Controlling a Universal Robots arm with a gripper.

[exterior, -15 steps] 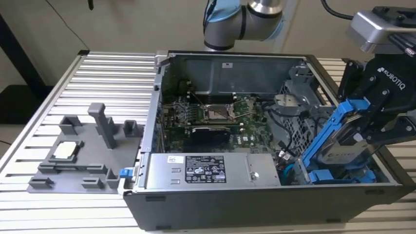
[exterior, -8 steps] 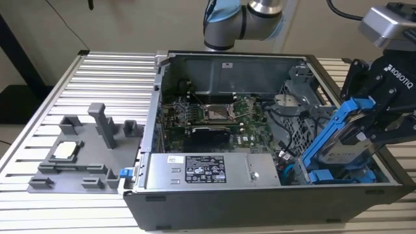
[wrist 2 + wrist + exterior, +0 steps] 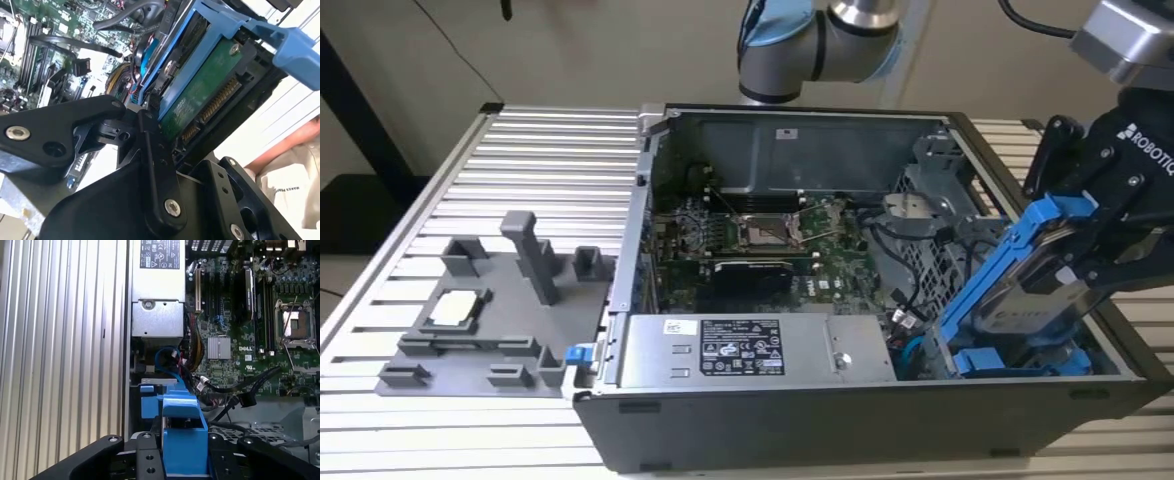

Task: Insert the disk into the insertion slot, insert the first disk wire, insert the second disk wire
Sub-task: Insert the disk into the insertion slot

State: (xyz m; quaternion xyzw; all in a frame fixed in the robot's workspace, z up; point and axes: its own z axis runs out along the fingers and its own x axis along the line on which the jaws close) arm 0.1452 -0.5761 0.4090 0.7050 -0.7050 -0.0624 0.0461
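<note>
Worktop (image 3: 520,150): ribbed metal bench. It carries everything, and we see bare ribs at the exterior view's left.
Computer case (image 3: 854,420): dark tower lying on its side with the side panel off. It fills the middle and the exterior view's right.
Arm (image 3: 814,45): grey joints with pale blue caps, at the top edge of the exterior view behind the case.
Fixture plate (image 3: 480,310): grey plate with upright pegs, on the worktop at the exterior view's left, just beside the case.
Motherboard (image 3: 761,235): green board on the case floor, with an open processor socket near its middle.
Power supply (image 3: 734,350): silver box with a dark label, along the near wall of the case.
Gripper (image 3: 1087,240): black, over the case's corner at the exterior view's right. We note the jaws clamped on the disk's blue carrier.
Disk (image 3: 1014,290): held steeply tilted with its lower end down in the case. Its green circuit side and connector edge face the camera in the second wrist view (image 3: 200,100).
Insertion slot (image 3: 987,358): bay in the case's near corner at the exterior view's right. The disk's lower end stands at its mouth and the disk is not lying flat in it. We cannot tell whether they touch.
Cables (image 3: 235,385): black leads, loose over the board beside the bay.
Sleeve (image 3: 290,175): a person's pale sleeve, seen beyond the disk in the second wrist view.
</note>
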